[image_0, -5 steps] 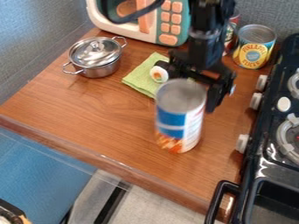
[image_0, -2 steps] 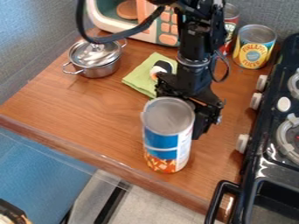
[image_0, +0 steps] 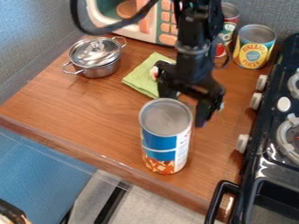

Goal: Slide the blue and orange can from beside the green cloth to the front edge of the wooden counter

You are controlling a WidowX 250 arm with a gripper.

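Note:
The black gripper (image_0: pixel 185 106) hangs just behind a tall can (image_0: pixel 166 136) with a blue band, white label part and orange food picture. Its two fingers stand apart, one at the can's rear rim and the other off to its right, with nothing seen between them. The can is upright on the wooden counter near the front edge. Behind the gripper lies a green cloth (image_0: pixel 139 76), with a small white round item (image_0: pixel 154 72) on it, mostly hidden by the arm.
A lidded steel pot (image_0: pixel 95 57) stands at the back left, beside a toy microwave (image_0: pixel 166 25). At the back right are a pineapple can (image_0: pixel 255 47) and a red can (image_0: pixel 230 21). A black stove (image_0: pixel 269 144) with white knobs borders the right side.
The blue-banded can has come toward the counter's front edge and slightly left, together with the gripper. Since the later earlier frame, the gripper has drawn up and back from it.

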